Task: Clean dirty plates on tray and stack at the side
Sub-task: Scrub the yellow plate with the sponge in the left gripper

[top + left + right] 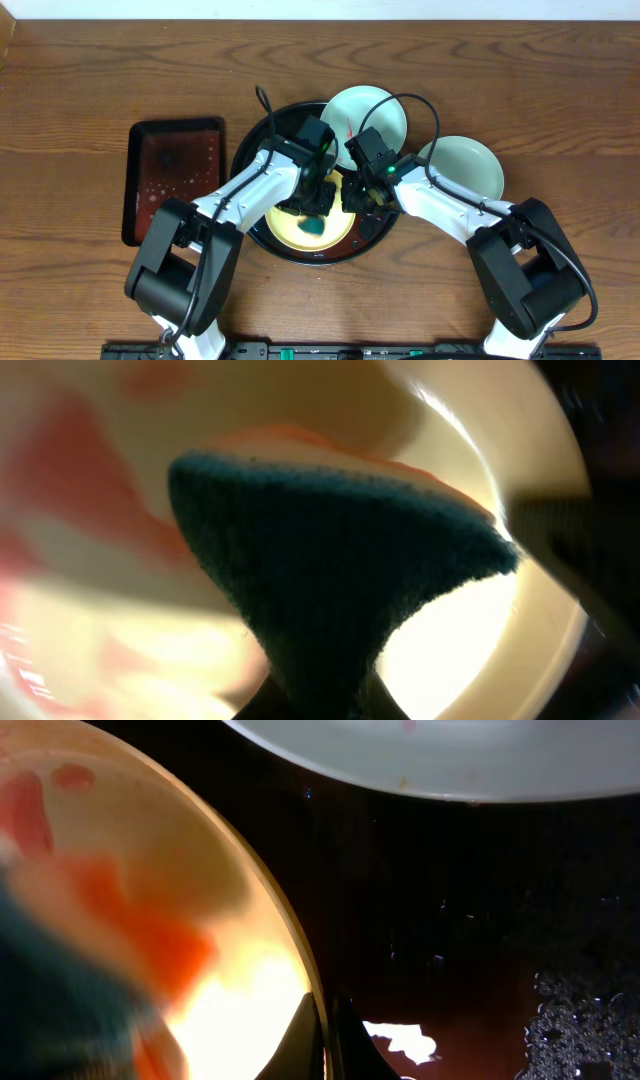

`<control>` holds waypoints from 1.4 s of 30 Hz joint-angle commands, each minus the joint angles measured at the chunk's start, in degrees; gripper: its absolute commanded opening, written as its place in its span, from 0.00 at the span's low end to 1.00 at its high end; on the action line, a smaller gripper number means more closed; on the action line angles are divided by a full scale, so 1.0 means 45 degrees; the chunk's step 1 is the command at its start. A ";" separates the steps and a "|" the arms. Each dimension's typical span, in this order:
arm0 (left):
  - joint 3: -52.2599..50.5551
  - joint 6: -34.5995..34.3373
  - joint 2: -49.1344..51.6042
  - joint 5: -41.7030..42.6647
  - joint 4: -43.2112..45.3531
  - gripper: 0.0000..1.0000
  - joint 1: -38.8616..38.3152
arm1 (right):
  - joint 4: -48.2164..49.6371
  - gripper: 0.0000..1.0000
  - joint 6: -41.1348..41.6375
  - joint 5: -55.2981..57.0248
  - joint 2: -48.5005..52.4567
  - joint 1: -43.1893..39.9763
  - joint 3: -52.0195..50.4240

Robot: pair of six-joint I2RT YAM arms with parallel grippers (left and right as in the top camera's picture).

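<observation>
The pale yellow plate point(290, 232) lies in the round black tray point(243, 165) and has red sauce smears point(150, 935). My left gripper point(318, 205) is shut on a teal sponge point(330, 560) and presses it on that plate point(460, 650). My right gripper point(325, 1025) is shut on the yellow plate's right rim point(290, 935), also seen from overhead point(355, 195). A mint-green plate point(368, 112) with a small red smear rests at the tray's far right edge and shows in the right wrist view point(450, 760). A second mint-green plate point(465, 165) sits on the wood table to the right.
A smaller rectangular black tray point(170, 180), wet and speckled, lies left of the round tray. The round tray's floor point(450, 920) is wet, with droplets and foam. Brown wood tabletop point(560, 110) surrounds everything.
</observation>
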 commanded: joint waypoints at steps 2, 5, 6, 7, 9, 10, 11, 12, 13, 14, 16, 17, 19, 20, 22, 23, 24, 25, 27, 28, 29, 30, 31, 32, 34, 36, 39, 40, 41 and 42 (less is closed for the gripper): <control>-0.0039 -0.1399 0.0364 -0.4192 0.0461 0.07 0.0112 | -0.0034 0.01 -0.0151 0.0369 0.0321 -0.0015 -0.0024; -0.0039 -0.1943 0.0491 -0.5022 0.0146 0.07 0.0112 | -0.0039 0.01 -0.0151 0.0369 0.0321 -0.0015 -0.0024; -0.0039 -0.2021 0.0529 -0.4959 -0.0068 0.07 0.0112 | -0.0039 0.01 -0.0151 0.0369 0.0321 -0.0015 -0.0024; -0.0039 -0.2040 0.0544 -0.4843 -0.0350 0.08 0.0078 | -0.0034 0.01 -0.0151 0.0369 0.0321 -0.0015 -0.0024; -0.0039 -0.1894 0.0568 -0.3730 -0.1287 0.08 0.0063 | -0.0034 0.01 -0.0151 0.0369 0.0321 -0.0015 -0.0024; -0.0039 -0.1593 0.0568 -0.3084 -0.1540 0.08 0.0063 | -0.0034 0.01 -0.0151 0.0369 0.0321 -0.0015 -0.0024; -0.0039 -0.1209 0.0568 -0.2409 -0.1700 0.07 0.0063 | -0.0034 0.01 -0.0151 0.0369 0.0321 -0.0015 -0.0024; -0.0039 -0.0554 0.0568 -0.1438 -0.1821 0.07 0.0058 | -0.0034 0.01 -0.0151 0.0369 0.0321 -0.0015 -0.0024; -0.0039 0.0078 0.0568 -0.0573 -0.1889 0.07 0.0058 | -0.0034 0.01 -0.0151 0.0369 0.0321 -0.0015 -0.0024; -0.0039 0.0811 0.0568 0.0486 -0.1943 0.07 0.0058 | -0.0034 0.01 -0.0155 0.0369 0.0321 -0.0015 -0.0024; -0.0039 0.1943 0.0568 0.2035 -0.1943 0.07 0.0063 | -0.0044 0.01 -0.0155 0.0369 0.0321 -0.0015 -0.0024; -0.0039 0.2278 0.0568 0.2395 -0.1919 0.07 0.0058 | -0.0044 0.01 -0.0160 0.0369 0.0321 -0.0015 -0.0024; -0.0039 0.2375 0.0568 0.2414 -0.1724 0.07 0.0063 | -0.0044 0.01 -0.0160 0.0369 0.0321 -0.0015 -0.0024; -0.0039 0.2375 0.0568 0.2375 -0.1583 0.07 0.0063 | -0.0044 0.01 -0.0160 0.0369 0.0321 -0.0015 -0.0024; -0.0039 0.2361 0.0568 0.2157 -0.1185 0.08 0.0092 | -0.0039 0.01 -0.0155 0.0369 0.0321 -0.0015 -0.0024; -0.0039 0.2283 0.0568 0.1889 -0.0962 0.07 0.0102 | -0.0039 0.01 -0.0155 0.0369 0.0321 -0.0019 -0.0024; -0.0039 0.2079 0.0568 0.1423 -0.0719 0.08 0.0107 | -0.0034 0.01 -0.0155 0.0369 0.0321 -0.0019 -0.0024; -0.0039 0.1705 0.0573 0.0699 -0.0457 0.08 0.0112 | -0.0029 0.01 -0.0155 0.0369 0.0321 -0.0019 -0.0024; -0.0039 0.0918 0.0583 -0.0860 -0.0044 0.08 0.0112 | -0.0029 0.01 -0.0155 0.0369 0.0321 -0.0019 -0.0024; -0.0039 0.0593 0.0597 -0.1613 0.0107 0.07 0.0112 | -0.0034 0.01 -0.0155 0.0369 0.0321 -0.0019 -0.0024; -0.0039 0.0287 0.0631 -0.2419 0.0272 0.07 0.0112 | -0.0039 0.01 -0.0155 0.0369 0.0321 -0.0019 -0.0024; -0.0039 0.0039 0.0665 -0.3070 0.0369 0.07 0.0112 | -0.0044 0.01 -0.0155 0.0369 0.0321 -0.0019 -0.0024; -0.0039 -0.0287 0.0733 -0.3793 0.0413 0.08 0.0112 | -0.0049 0.01 -0.0155 0.0369 0.0321 -0.0019 -0.0024; -0.0039 -0.0607 0.0772 -0.4449 0.0403 0.08 0.0112 | -0.0049 0.01 -0.0155 0.0369 0.0321 -0.0019 -0.0024; -0.0039 -0.1593 0.0933 -0.5872 0.0223 0.07 0.0112 | -0.0049 0.01 -0.0160 0.0369 0.0321 -0.0019 -0.0024; -0.0039 -0.2487 0.1088 -0.6693 -0.0121 0.07 0.0112 | -0.0049 0.01 -0.0160 0.0369 0.0321 -0.0019 -0.0024; -0.0039 -0.3201 0.1195 -0.6732 -0.0821 0.07 0.0112 | -0.0049 0.01 -0.0160 0.0369 0.0321 -0.0019 -0.0024; -0.0039 -0.3240 0.1195 -0.6615 -0.1054 0.07 0.0092 | -0.0049 0.01 -0.0155 0.0369 0.0321 -0.0019 -0.0024; -0.0039 -0.3220 0.1195 -0.6407 -0.1282 0.08 0.0083 | -0.0049 0.01 -0.0160 0.0369 0.0321 -0.0019 -0.0024; -0.0039 -0.3211 0.1195 -0.6115 -0.1501 0.07 0.0078 | -0.0053 0.01 -0.0160 0.0369 0.0321 -0.0019 -0.0024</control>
